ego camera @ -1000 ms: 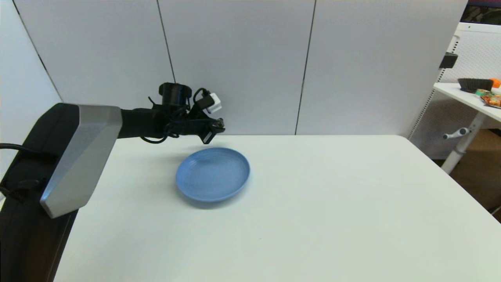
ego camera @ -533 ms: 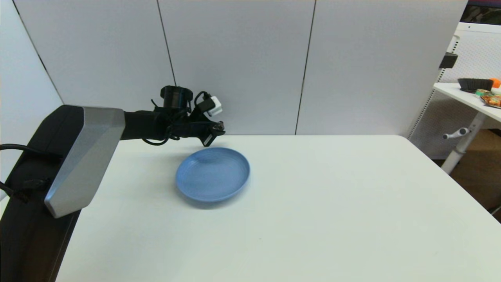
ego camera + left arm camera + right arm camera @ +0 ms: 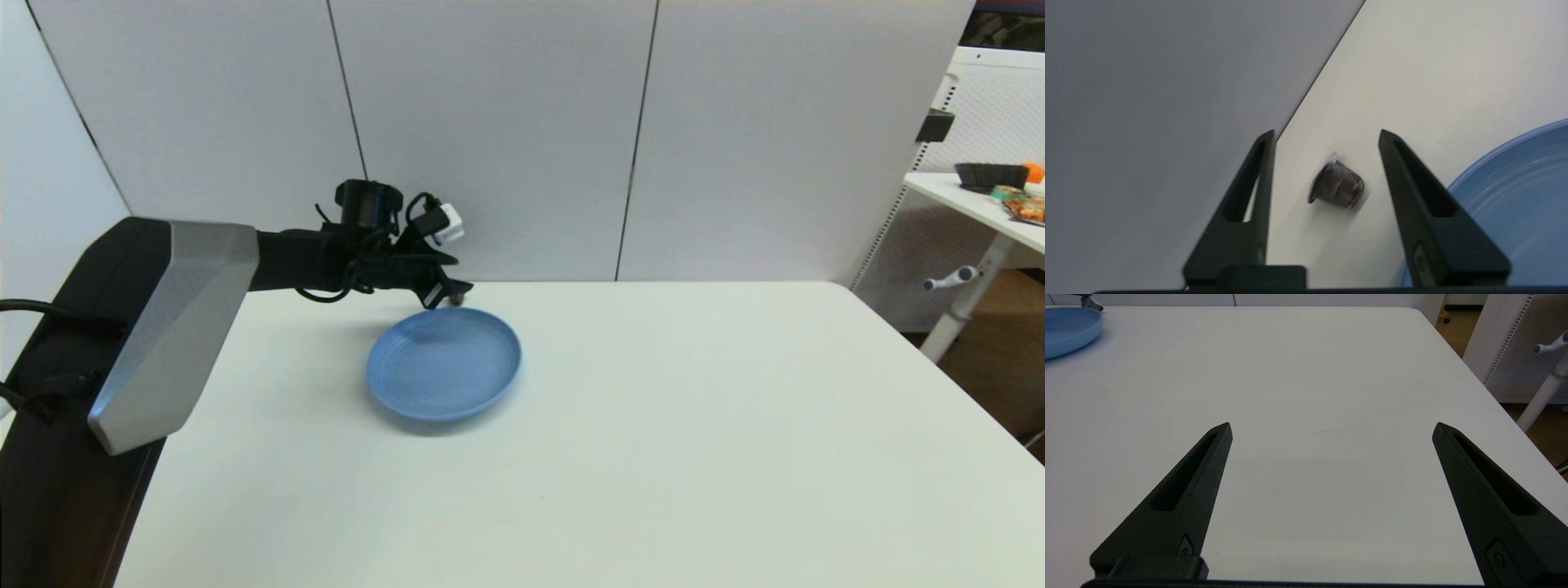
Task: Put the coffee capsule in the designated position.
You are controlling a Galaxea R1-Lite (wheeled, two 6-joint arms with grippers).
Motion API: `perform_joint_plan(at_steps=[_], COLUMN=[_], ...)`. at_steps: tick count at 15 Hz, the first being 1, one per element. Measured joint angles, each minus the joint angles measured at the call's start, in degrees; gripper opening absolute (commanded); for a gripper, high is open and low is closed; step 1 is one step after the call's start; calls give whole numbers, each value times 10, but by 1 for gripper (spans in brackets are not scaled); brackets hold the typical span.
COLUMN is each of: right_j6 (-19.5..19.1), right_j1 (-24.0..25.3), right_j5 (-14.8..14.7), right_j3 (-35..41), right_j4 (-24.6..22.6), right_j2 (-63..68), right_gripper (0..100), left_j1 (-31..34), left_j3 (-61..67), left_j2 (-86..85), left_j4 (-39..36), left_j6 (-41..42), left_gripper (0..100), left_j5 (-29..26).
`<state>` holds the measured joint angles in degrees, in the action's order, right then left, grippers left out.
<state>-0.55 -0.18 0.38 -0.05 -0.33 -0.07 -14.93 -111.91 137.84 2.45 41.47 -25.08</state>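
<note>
between the left gripper's (image 3: 1327,136) spread fingers the capsule (image 3: 1337,185) lies tipped on the table (image 3: 694,425), just let go, just beside the plate (image 3: 443,363). right gripper (image 3: 1331,428) idles, fingers wide.

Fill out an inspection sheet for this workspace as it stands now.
Surface: white table, bare apart from the job's things.
Job's things: coffee capsule lies on its side on the table near the far edge, beside the blue plate, outside it.
Clutter: nothing seen on this table.
Grippers: left tool open, fingers either side of the capsule, not touching it; right tool open, over bare table.
Cables: black cables bundled on the left wrist.
Surroundings: grey wall panels behind; side table at right with small items.
</note>
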Motion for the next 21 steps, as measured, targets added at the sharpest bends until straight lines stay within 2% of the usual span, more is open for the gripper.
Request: perform_joint_plan(at_steps=[4, 8, 11, 16, 21], right_j6=[0, 0, 0, 0, 0], right_j1=[0, 0, 0, 0, 0], right_j5=[0, 0, 0, 0, 0], right_j3=[0, 0, 0, 0, 0], right_j4=[0, 0, 0, 0, 0], right_j2=[0, 0, 0, 0, 0], right_gripper=[100, 100, 100, 100, 100], left_j1=[2, 2, 2, 2, 13], left_j3=[23, 116, 254, 488, 682], left_j2=[-38, -172, -329, -612, -909], left_j4=[7, 87, 142, 162, 147], left_j6=[2, 3, 2, -19, -123], left_gripper=[100, 100, 100, 100, 100], left_j5=[2, 12, 24, 37, 42])
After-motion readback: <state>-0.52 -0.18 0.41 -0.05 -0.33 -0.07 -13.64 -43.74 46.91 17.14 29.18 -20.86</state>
